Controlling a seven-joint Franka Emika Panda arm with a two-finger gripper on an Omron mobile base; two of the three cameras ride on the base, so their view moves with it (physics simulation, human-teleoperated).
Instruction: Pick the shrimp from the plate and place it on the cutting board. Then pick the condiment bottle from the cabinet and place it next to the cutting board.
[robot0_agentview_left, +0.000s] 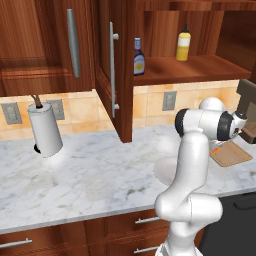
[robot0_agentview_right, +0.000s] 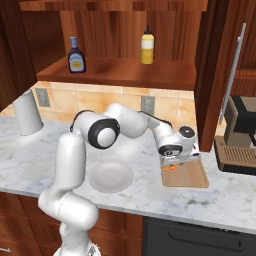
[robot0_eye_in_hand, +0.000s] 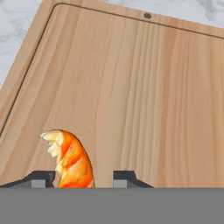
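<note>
Pincer (robot0_eye_in_hand: 83, 178) sat low over the cutting board (robot0_eye_in_hand: 131, 96) in your hand view, jaws spread wider than the shrimp (robot0_eye_in_hand: 70, 159), which stood between the fingertips, nearer the left one. Whether it was touching the board, I couldn't tell. Right base view: gripper (robot0_agentview_right: 172, 165) was at the board's (robot0_agentview_right: 190, 176) far-left end; plate (robot0_agentview_right: 111, 176) lay left of the board, condiment bottle (robot0_agentview_right: 76, 55) on the cabinet (robot0_agentview_right: 130, 70) shelf above. Left base view: board (robot0_agentview_left: 231, 154) was partly behind the arm.

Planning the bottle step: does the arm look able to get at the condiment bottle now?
Probably yes: the cabinet door stands open and the condiment bottle stands near the shelf's front edge, but the claw is at the shrimp.
</note>
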